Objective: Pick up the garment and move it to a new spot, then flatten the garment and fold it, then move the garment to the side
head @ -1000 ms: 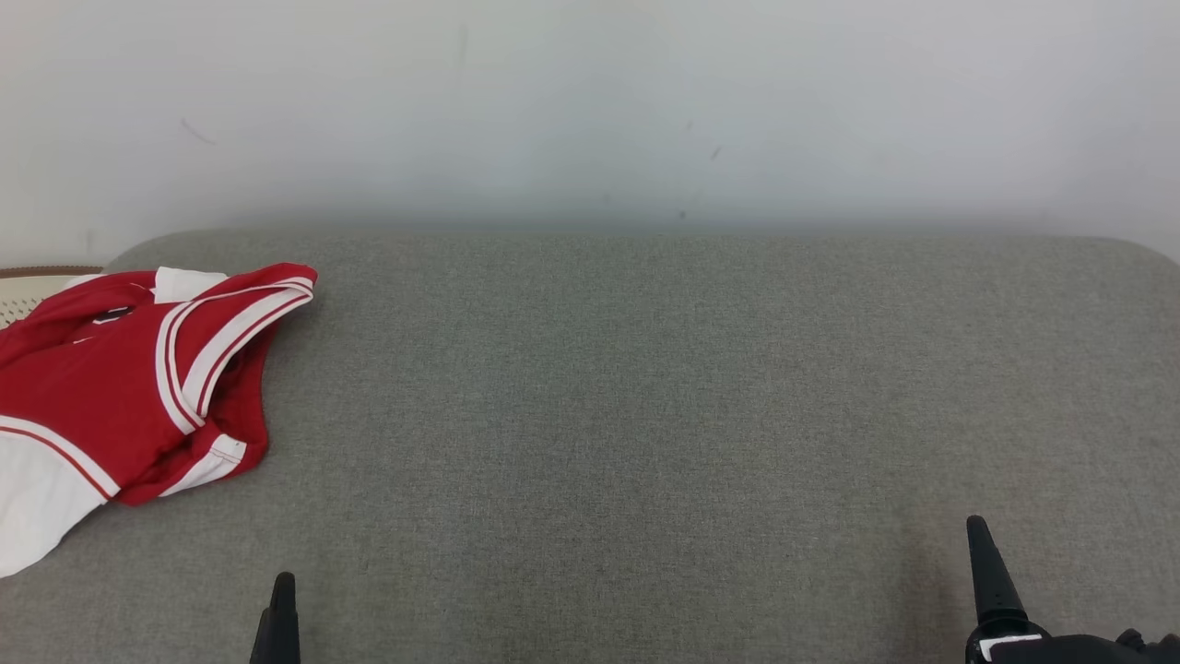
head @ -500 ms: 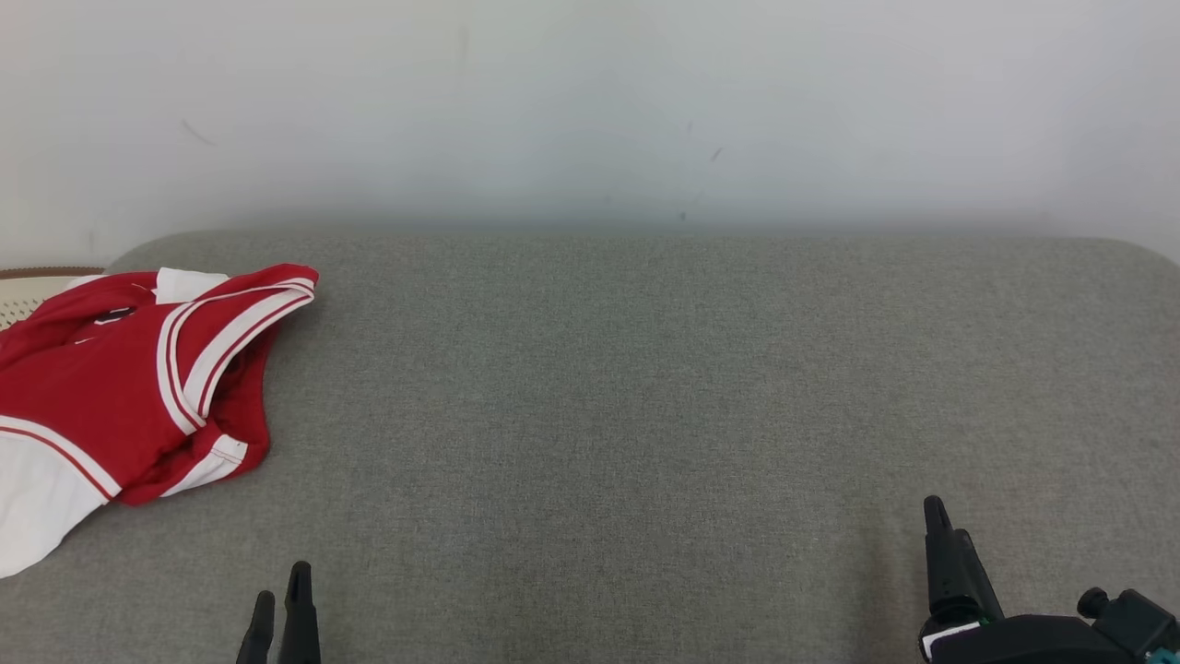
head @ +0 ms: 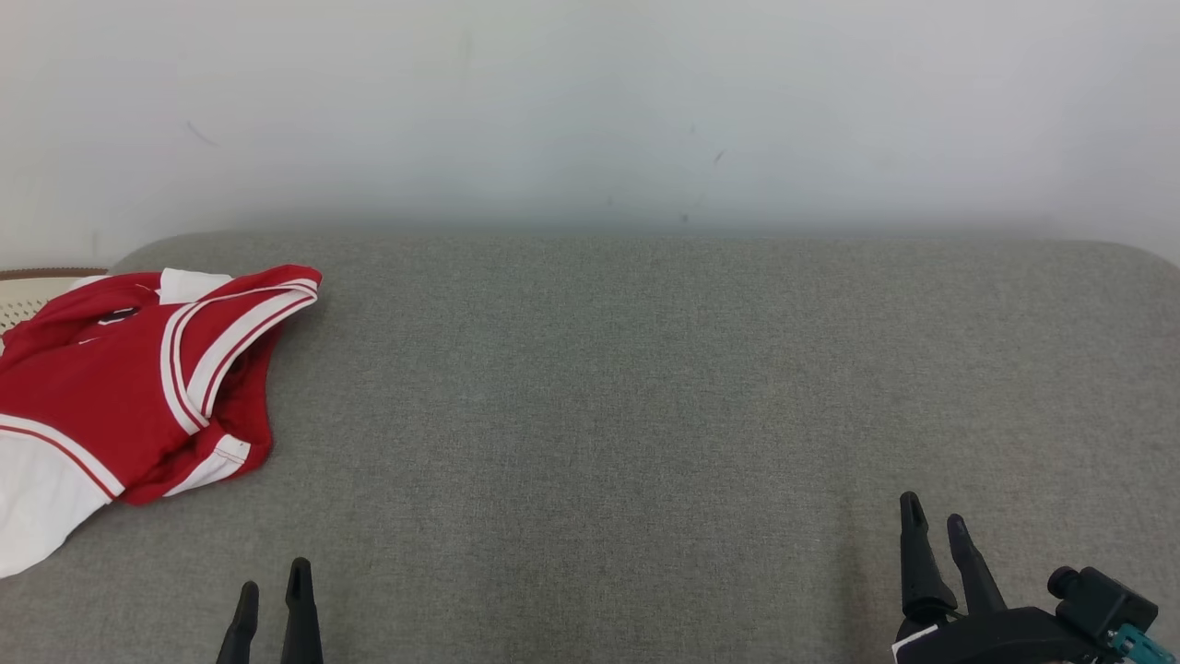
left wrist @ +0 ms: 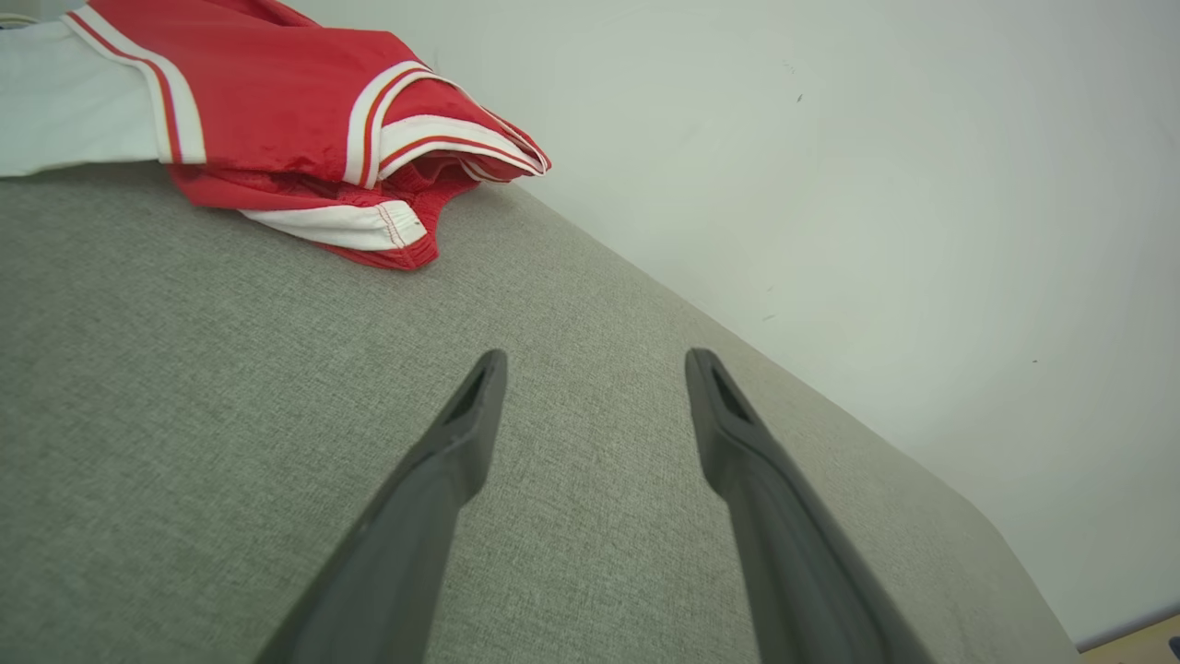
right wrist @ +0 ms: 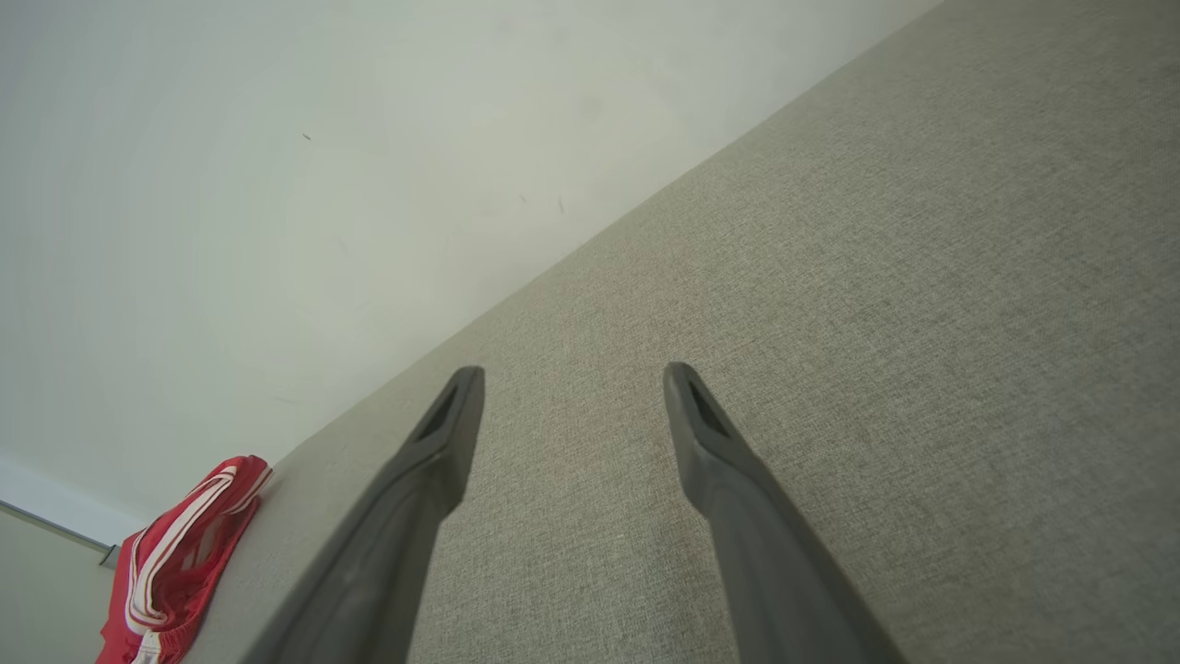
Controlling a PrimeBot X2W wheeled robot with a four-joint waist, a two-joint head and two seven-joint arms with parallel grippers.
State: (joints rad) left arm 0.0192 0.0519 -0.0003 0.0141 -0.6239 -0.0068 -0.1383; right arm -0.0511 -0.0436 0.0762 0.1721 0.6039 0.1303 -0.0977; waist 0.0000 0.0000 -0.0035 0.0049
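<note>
Lying bunched far left, garment (head: 120, 387), left gripper (head: 273, 574) and right gripper (head: 933, 508) spread, empty

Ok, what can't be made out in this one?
The garment: the head view's left edge cuts it off and its folds hide the underside, so its type and full outline are unclear.
The pale woven thing behind it: mostly hidden by the garment and the edge; cannot tell what it is.
The left pincer: the head view's bottom edge cuts off all but the fingertips.
Right wrist view: garment small, cropped at the corner.

Grey fabric surface (head: 645, 387), red-and-white garment (head: 111, 397) — crumpled, left end
</note>
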